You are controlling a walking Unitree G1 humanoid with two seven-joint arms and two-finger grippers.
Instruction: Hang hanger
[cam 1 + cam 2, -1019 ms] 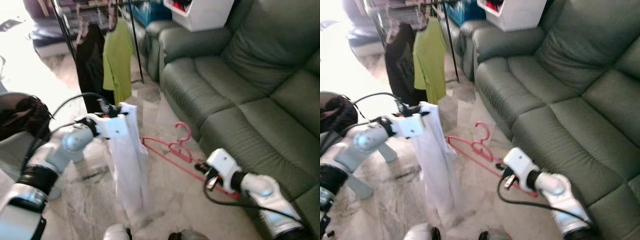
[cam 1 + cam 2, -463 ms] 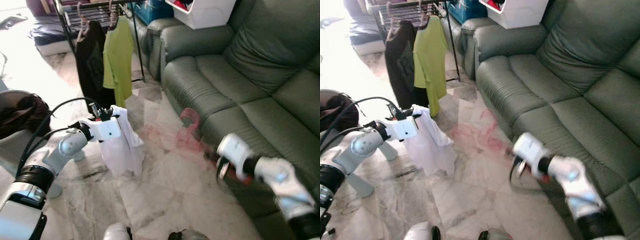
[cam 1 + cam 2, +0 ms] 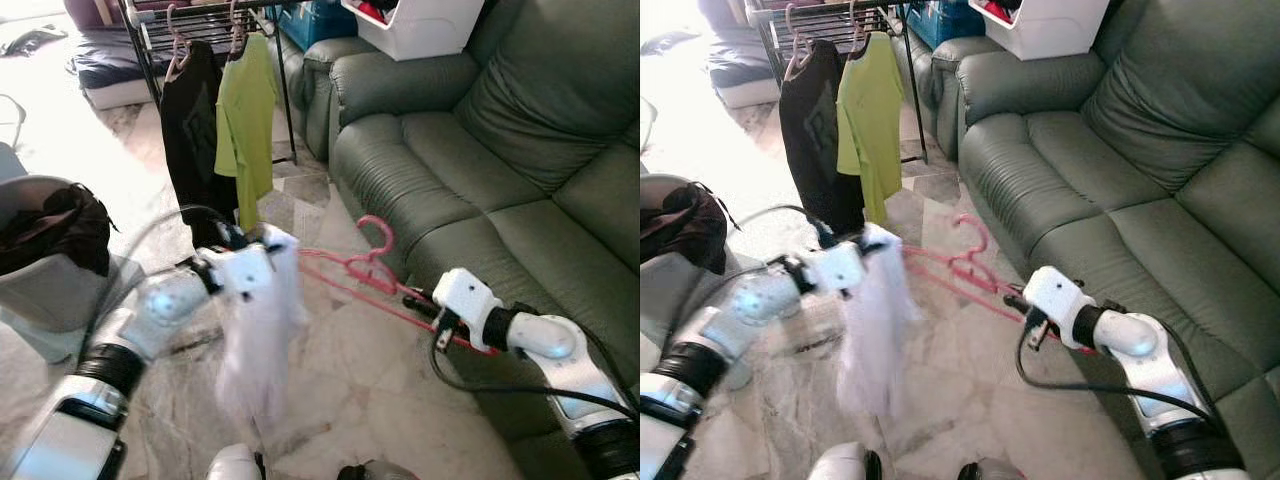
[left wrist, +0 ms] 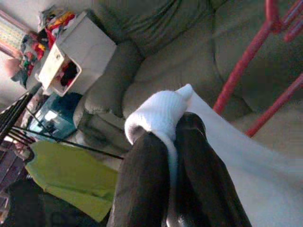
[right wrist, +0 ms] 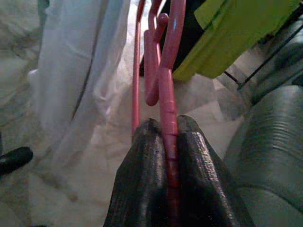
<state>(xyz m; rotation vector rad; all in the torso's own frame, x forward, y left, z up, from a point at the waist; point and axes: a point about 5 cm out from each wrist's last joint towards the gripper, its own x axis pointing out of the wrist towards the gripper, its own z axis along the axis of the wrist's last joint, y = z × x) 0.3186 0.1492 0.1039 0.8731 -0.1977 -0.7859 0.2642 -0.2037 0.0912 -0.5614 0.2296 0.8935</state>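
A pink plastic hanger is held level above the floor, with my right gripper shut on one end of it; in the right wrist view the hanger bar runs between the black fingers. My left gripper is shut on the top of a white garment, which hangs down limp and touches the hanger's far end. The left wrist view has the white cloth pinched between the fingers. Behind stands a black clothes rack with a black shirt and a green shirt on hangers.
A green leather sofa runs along the right. A grey basket holding dark clothes sits at the left. A white box rests on the sofa's far arm. Marble floor lies open in front.
My left gripper has carried the white garment right, against the hanger's end; the garment now hangs long. The right gripper has raised the hanger a little and steadied. The camera shifted slightly.
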